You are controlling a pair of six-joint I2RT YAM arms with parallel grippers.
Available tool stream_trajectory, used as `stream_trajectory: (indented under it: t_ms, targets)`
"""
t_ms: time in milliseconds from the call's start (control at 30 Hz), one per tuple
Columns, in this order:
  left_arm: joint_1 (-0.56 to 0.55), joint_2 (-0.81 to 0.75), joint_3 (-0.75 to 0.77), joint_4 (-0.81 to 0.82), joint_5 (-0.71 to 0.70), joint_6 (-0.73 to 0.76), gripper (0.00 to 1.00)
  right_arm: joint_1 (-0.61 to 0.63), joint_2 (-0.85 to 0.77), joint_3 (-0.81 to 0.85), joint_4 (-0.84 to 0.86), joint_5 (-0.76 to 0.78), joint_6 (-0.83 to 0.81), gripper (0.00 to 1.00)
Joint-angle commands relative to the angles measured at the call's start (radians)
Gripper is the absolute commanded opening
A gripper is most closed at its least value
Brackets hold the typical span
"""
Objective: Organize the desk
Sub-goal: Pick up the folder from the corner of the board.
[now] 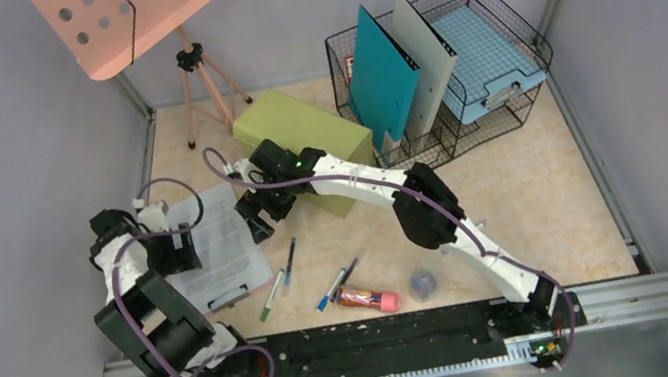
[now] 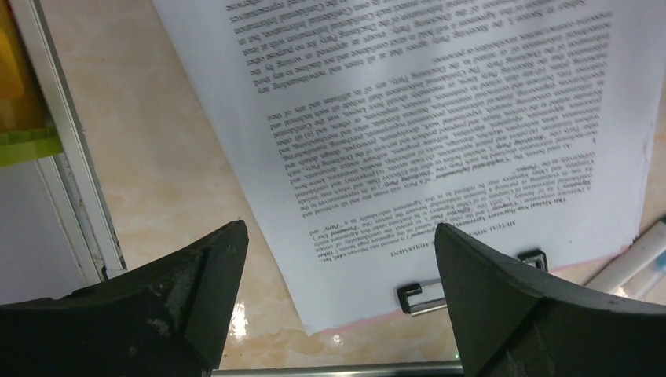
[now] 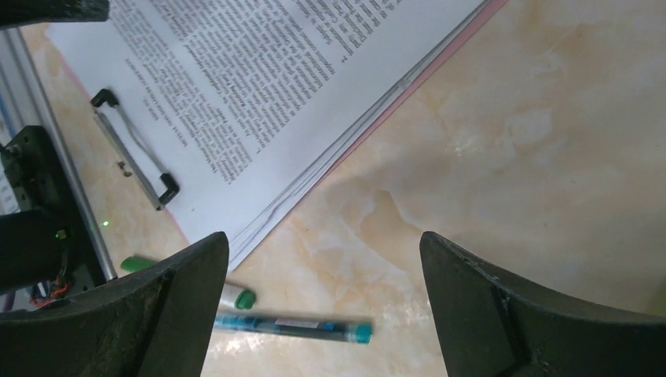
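Observation:
The desk point(image 1: 532, 187) is a beige marble top. A clipboard with a printed sheet point(image 1: 213, 248) lies at its left. My left gripper point(image 1: 180, 253) hovers open and empty over the sheet's left edge; in the left wrist view the gripper point(image 2: 338, 232) spans the sheet point(image 2: 440, 118) and the metal clip point(image 2: 424, 294). My right gripper point(image 1: 258, 223) is open and empty above the clipboard's right edge; in the right wrist view the gripper point(image 3: 322, 236) is over bare desk point(image 3: 510, 141), with a teal pen point(image 3: 294, 326) and a green-capped marker point(image 3: 228, 297) just below.
An olive-green box point(image 1: 302, 138) stands behind the right gripper. A wire basket point(image 1: 489, 42) holds a teal folder, a grey folder and a blue clipboard. A pink board on a tripod point(image 1: 201, 78) stands back left. More pens point(image 1: 340, 284), a red tube point(image 1: 368, 298) and a grey round object point(image 1: 423, 283) lie near the front.

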Motion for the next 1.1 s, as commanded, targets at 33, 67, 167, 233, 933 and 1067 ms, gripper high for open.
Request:
stream_trajectory:
  t_ms: [33, 67, 167, 233, 933, 1067]
  targets:
    - [0.014, 0.083, 0.045, 0.114, -0.039, -0.117, 0.95, 0.015, 0.075, 0.09, 0.083, 0.038, 0.077, 0.91]
    - [0.013, 0.098, 0.05, 0.117, -0.038, -0.126, 0.95, 0.015, 0.09, 0.101, 0.091, 0.037, 0.085, 0.91]
    - [0.013, 0.146, 0.062, 0.129, -0.028, -0.141, 0.95, 0.015, 0.125, 0.125, 0.116, 0.037, 0.114, 0.9]
    - [0.013, 0.182, 0.067, 0.128, -0.022, -0.144, 0.95, 0.015, 0.158, 0.149, 0.125, 0.031, 0.134, 0.9]
    - [0.054, 0.463, 0.243, -0.08, 0.263, -0.011, 0.62, 0.015, 0.272, 0.099, 0.322, -0.252, 0.402, 0.81]
    - [0.066, 0.479, 0.271, -0.098, 0.289, -0.014, 0.47, 0.01, 0.269, 0.088, 0.317, -0.249, 0.391, 0.8]
